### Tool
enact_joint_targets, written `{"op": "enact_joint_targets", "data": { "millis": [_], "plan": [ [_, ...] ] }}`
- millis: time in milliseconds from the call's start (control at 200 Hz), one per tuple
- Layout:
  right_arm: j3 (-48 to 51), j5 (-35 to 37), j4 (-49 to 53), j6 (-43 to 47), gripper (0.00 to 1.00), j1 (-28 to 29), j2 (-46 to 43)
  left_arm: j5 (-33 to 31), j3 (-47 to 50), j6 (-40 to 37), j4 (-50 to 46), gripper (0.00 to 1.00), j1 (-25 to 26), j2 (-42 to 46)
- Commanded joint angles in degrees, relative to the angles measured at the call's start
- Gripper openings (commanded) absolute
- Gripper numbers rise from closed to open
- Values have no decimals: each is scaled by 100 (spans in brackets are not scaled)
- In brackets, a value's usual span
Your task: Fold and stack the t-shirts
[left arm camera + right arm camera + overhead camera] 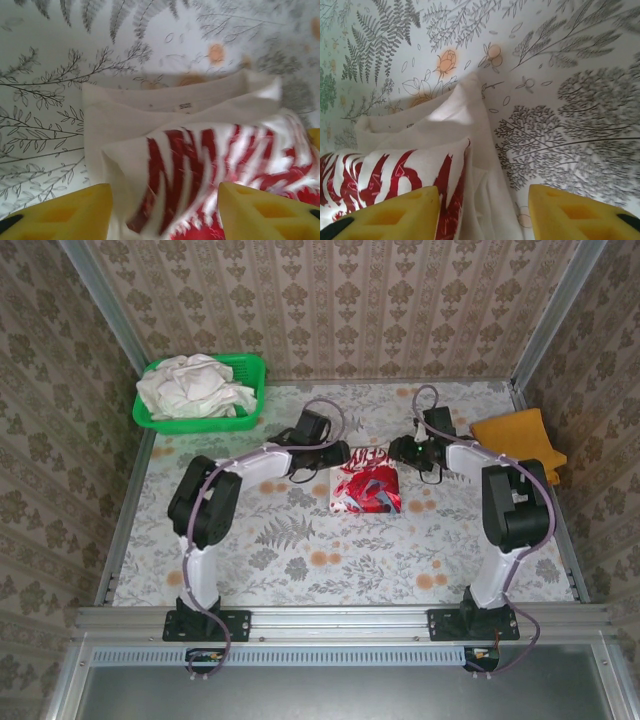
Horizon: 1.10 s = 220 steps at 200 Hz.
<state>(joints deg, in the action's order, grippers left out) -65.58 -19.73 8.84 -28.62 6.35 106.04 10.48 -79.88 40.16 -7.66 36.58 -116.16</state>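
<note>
A folded t-shirt with a red-and-white splashy print lies mid-table, its off-white layers showing at the far edge. My left gripper hovers at its far left corner. In the left wrist view the yellow fingers stand apart, and the printed cloth bulges between them without being pinched; the left gripper is open. My right gripper is at the far right corner. There the right gripper is open too, its jaws straddling the shirt's folded edge.
A green plastic basket at the back left holds a heap of off-white shirts. A plain orange shirt lies folded at the back right by the frame post. The floral tabletop stretches bare toward the arm bases.
</note>
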Motion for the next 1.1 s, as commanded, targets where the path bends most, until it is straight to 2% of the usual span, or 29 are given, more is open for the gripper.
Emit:
{"op": "enact_joint_targets", "data": {
  "millis": [0,120,230,305,395,525,555,585,600,605,615,665,750,800,860,1095],
  "plan": [
    [-354,-709,-209,-347,48,-20,327,-37,-371,15,-552,43,3,-249],
    [-525,-946,-346,-470,31,-28,555,-99,-542,-18,-679,19,-10,-379],
    [-640,-1000,-449,-474,18,-46,611,-130,-546,-47,-719,4,-45,-425],
    [-603,-1015,-630,-495,8,-50,559,-125,-520,-61,-705,0,-84,-455],
    [-482,-1117,-1016,-549,0,-46,476,-108,-474,-75,-672,0,-131,-484],
    [-309,-873,-1152,-491,0,-46,395,-14,-478,-81,-625,0,-160,-595],
    [-280,-750,-1092,-442,4,-46,373,-4,-485,-81,-605,0,-160,-616],
    [-220,-619,-1075,-405,17,-46,344,6,-484,-81,-594,0,-160,-635],
    [-167,-570,-1088,-388,27,-46,318,21,-477,-83,-589,0,-160,-644],
    [-167,-570,-1088,-388,27,-46,318,27,-477,-81,-588,0,-160,-644],
    [-121,-540,-1117,-370,34,-46,282,36,-476,-79,-583,0,-160,-645],
    [70,-481,-1234,-311,54,-44,151,72,-451,-71,-536,2,-158,-645],
    [406,-440,-1349,-176,72,-42,-151,112,-432,-74,-482,4,-151,-619],
    [577,-531,-1314,-66,78,-46,-290,113,-424,-72,-463,5,-143,-602],
    [765,-647,-1278,9,81,-29,-415,112,-415,-64,-447,5,-142,-601],
    [1460,-870,-1315,208,80,229,-662,156,-359,-26,-372,5,-107,-627]
  ]
}}
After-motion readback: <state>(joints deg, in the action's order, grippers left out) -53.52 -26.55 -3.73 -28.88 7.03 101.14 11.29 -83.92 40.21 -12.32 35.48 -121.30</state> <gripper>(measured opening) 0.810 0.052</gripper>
